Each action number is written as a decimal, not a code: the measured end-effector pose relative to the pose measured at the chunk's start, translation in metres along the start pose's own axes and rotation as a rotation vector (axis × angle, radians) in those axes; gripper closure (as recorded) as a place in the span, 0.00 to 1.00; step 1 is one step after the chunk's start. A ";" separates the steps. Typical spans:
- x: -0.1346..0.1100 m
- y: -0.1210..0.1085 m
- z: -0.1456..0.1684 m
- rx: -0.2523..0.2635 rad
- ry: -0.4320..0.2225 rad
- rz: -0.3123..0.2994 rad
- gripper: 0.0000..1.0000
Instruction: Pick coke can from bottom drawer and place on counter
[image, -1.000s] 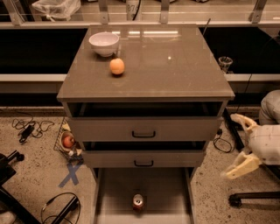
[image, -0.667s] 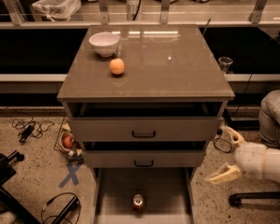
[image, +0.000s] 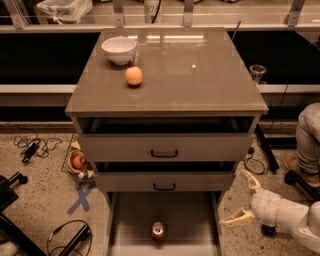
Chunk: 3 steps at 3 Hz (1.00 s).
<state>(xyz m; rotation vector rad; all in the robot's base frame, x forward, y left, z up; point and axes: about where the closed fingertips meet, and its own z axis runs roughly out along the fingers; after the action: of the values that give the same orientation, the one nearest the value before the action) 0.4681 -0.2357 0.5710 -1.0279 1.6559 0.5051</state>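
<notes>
Coke can (image: 158, 231) – small red cylinder with a silver top, upright on the pale flat floor of the pulled-out bottom drawer (image: 186, 216), near its front edge.
Counter (image: 192, 75) – glossy grey-brown slab bearing a white bowl (image: 119, 50) and a round orange (image: 133, 76).
Gripper (image: 246, 200) – cream, tapered fingers spread wide and empty, low at the drawer's right, outside it.

The coke can (image: 158, 232) stands in the bottom drawer (image: 192, 215), below the worktop (image: 200, 80), where a bowl (image: 119, 50) sits behind an orange (image: 133, 76) at left. The hand (image: 245, 200) hangs right of the drawer.
</notes>
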 end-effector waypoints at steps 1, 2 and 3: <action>0.004 0.001 0.004 -0.003 0.000 0.004 0.00; 0.030 0.009 0.028 -0.022 0.003 0.033 0.00; 0.069 0.020 0.079 -0.065 -0.031 0.035 0.00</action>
<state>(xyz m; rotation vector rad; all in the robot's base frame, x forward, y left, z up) 0.4923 -0.1909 0.4775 -1.0350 1.6412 0.5990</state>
